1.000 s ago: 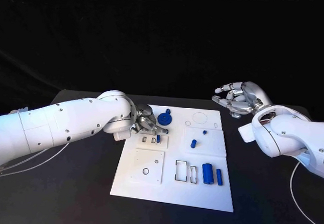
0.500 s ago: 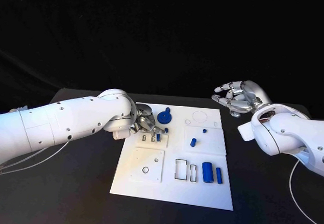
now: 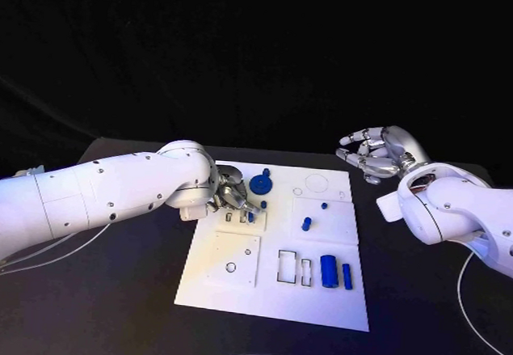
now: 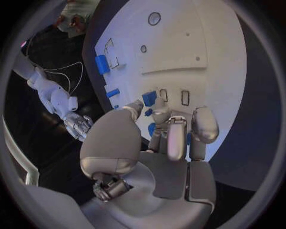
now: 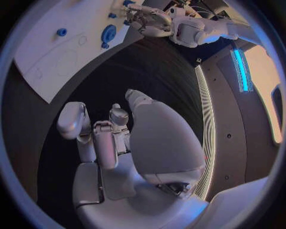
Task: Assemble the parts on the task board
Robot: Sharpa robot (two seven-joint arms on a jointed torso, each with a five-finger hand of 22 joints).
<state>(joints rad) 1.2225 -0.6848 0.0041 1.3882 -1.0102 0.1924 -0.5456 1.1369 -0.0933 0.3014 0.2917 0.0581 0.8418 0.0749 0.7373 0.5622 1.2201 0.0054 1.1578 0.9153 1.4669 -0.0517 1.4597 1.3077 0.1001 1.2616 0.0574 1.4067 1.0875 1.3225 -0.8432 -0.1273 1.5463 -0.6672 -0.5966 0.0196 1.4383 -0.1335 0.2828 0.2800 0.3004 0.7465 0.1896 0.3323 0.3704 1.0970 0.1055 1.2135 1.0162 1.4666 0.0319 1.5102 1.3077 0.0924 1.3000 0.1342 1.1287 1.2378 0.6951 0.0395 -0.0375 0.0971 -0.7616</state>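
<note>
1 small blue part sits at the left robot hand fingertips; I cannot tell if it's held. Close the left fingers around it, slowly.

The task board lies at the middle of the desk. The left hand sits over the board's far left part, just beside the round part behind it, with a small part to its right near the board's middle and two upright parts at the near right. The right hand hangs off the board, beyond its far right corner.
</note>
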